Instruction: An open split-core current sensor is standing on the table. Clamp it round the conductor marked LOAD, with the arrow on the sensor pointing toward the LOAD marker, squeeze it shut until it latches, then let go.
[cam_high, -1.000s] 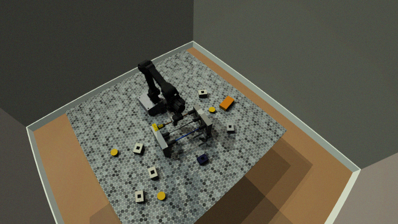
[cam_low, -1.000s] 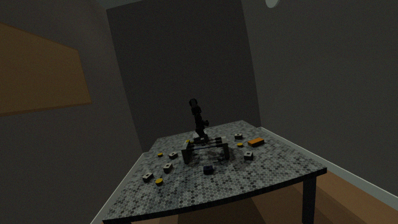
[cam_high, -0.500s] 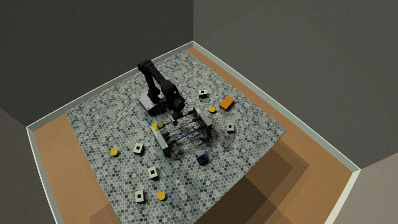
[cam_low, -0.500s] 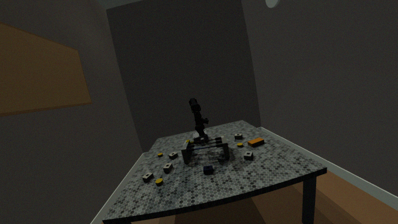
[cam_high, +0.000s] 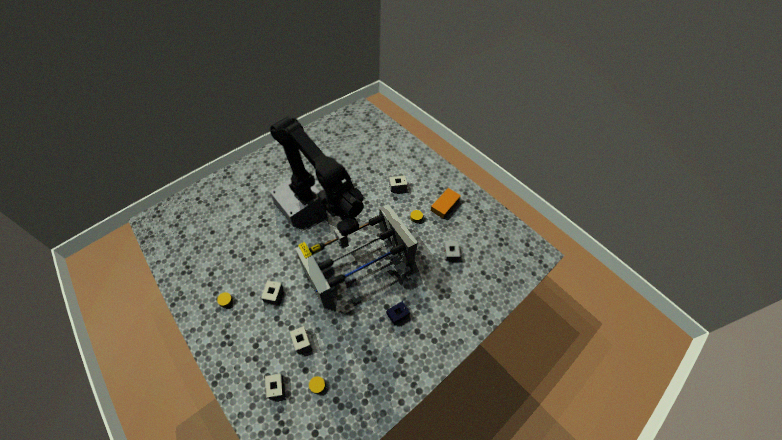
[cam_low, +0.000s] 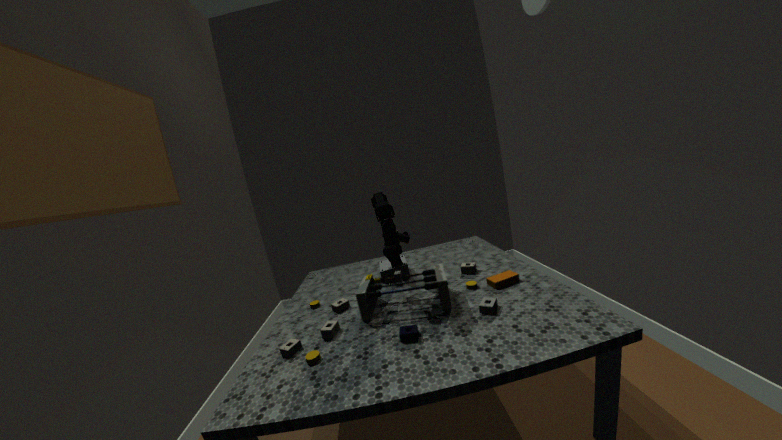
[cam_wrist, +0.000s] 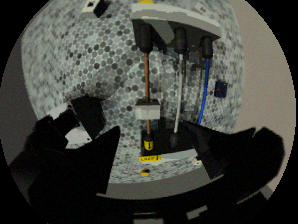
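Note:
The sensor (cam_wrist: 148, 110) (cam_high: 341, 236), a small pale block, sits round the brown conductor (cam_wrist: 147, 75) (cam_high: 367, 224). Its halves look together in the wrist view; the latch and its arrow cannot be made out. The yellow LOAD marker (cam_wrist: 150, 158) (cam_high: 304, 250) is at that conductor's end on one end plate, and a yellow sleeve (cam_wrist: 148, 145) with a black arrow is on the conductor beside it. My gripper (cam_wrist: 153, 126) is open and empty, its fingers wide apart on either side of the conductor line, backed off from the sensor.
A grey-white conductor (cam_wrist: 180, 90) and a blue conductor (cam_wrist: 205, 90) (cam_high: 367, 265) run alongside, between two upright end plates (cam_high: 399, 232) (cam_high: 317, 276). Around the rack lie several pale blocks, yellow discs, a dark blue block (cam_high: 398, 312) (cam_low: 409, 333) and an orange box (cam_high: 445, 202) (cam_low: 503, 279).

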